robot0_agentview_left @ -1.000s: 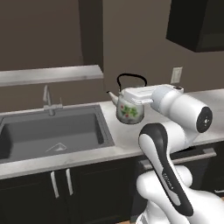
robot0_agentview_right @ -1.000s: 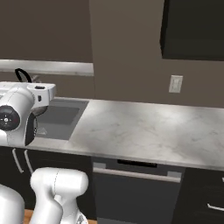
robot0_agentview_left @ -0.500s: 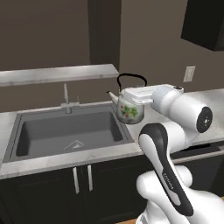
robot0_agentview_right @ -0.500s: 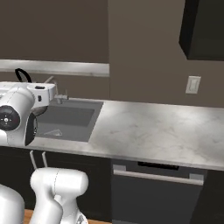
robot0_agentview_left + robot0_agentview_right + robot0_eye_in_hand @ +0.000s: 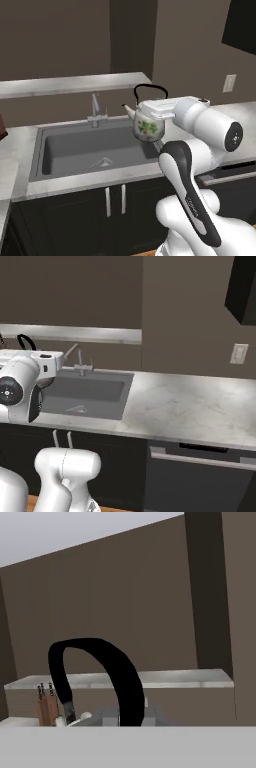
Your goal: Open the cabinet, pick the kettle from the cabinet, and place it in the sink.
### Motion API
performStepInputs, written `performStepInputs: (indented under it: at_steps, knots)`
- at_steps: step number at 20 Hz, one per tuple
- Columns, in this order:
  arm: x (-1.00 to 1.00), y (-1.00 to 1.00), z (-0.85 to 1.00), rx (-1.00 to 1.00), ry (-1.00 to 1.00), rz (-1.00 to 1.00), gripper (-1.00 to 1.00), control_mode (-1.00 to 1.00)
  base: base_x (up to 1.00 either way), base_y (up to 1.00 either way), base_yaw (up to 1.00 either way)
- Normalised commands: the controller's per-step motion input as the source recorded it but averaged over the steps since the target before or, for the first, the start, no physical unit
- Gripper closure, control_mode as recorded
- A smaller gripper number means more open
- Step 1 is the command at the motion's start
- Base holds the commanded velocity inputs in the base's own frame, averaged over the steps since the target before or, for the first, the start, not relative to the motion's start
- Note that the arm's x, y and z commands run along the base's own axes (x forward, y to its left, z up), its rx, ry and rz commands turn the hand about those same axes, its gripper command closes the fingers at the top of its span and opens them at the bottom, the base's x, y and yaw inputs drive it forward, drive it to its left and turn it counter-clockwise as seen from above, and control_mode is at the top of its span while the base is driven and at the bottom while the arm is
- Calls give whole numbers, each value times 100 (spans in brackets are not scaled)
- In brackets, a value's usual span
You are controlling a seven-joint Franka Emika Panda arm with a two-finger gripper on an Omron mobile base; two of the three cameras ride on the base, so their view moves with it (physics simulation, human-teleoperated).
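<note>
1. The whole scene is sliding right in both base views; the sink (image 5: 95, 150) is now sitting left of centre in the left base view.
2. The kettle (image 5: 148, 126) is hanging at frame centre, above the sink's right edge.
3. The fingers (image 5: 161, 111) are staying clamped on the kettle.

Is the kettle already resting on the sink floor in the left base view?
No, the kettle hangs in the air on the gripper, above the right rim of the sink.
</note>
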Motion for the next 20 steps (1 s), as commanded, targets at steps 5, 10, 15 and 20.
performStepInputs:
  at_steps: [5, 10, 15, 20]
  knots:
    - [0, 0, 0, 0, 0, 0, 100, 100, -13, 51, 0]
    - [0, 0, 0, 0, 0, 0, 100, 100, -8, 49, -1]
    - [0, 0, 0, 0, 0, 0, 100, 100, -7, 50, -1]
    - [0, 0, 0, 0, 0, 0, 100, 100, -5, 37, -1]
